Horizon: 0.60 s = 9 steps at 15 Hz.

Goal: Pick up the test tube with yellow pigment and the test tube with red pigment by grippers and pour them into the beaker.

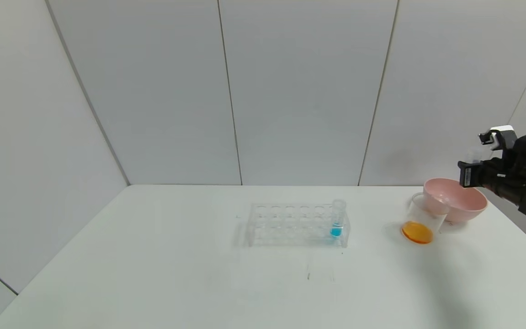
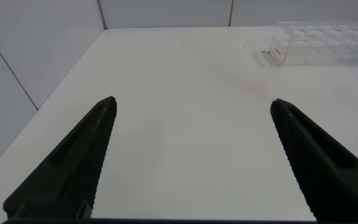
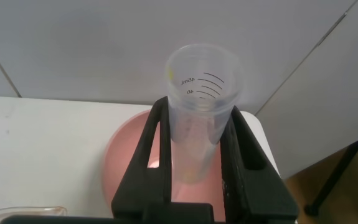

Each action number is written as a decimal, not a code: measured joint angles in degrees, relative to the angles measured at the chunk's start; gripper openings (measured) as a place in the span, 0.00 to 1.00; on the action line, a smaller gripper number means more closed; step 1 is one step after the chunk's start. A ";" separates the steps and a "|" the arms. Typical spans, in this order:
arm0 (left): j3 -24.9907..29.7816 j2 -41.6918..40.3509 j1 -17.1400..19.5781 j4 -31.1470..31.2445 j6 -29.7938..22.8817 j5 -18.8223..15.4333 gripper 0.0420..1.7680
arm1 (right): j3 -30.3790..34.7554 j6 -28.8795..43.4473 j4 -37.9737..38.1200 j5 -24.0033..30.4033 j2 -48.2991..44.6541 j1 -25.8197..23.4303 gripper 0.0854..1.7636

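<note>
Right gripper fingers pinch an emptied tube above the pink bowl: lower it straight in, then release; left gripper fingers spread, idle.

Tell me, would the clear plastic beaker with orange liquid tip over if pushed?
Probably not easily. The clear plastic beaker stands upright on the white table, and its orange liquid sits low at the base, which likely steadies it. It looks thin and light, so a push might slide it toward the pink bowl right behind it.
</note>
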 joint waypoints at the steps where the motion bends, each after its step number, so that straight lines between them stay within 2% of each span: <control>1: 0.00 0.00 0.00 0.05 0.00 0.00 1.00 | 0.20 0.10 -0.12 -0.15 0.63 -0.38 0.25; 2: 0.00 0.00 0.00 0.00 0.00 0.00 1.00 | 0.37 0.13 -0.52 -0.17 1.13 -0.71 0.26; 5: 0.00 0.00 0.00 0.00 0.00 0.00 1.00 | 0.72 0.21 -0.90 -0.17 1.72 -0.90 0.49; 9: 0.00 0.00 0.00 0.00 0.00 0.00 1.00 | 1.73 0.43 -0.39 -0.62 0.00 -1.05 0.68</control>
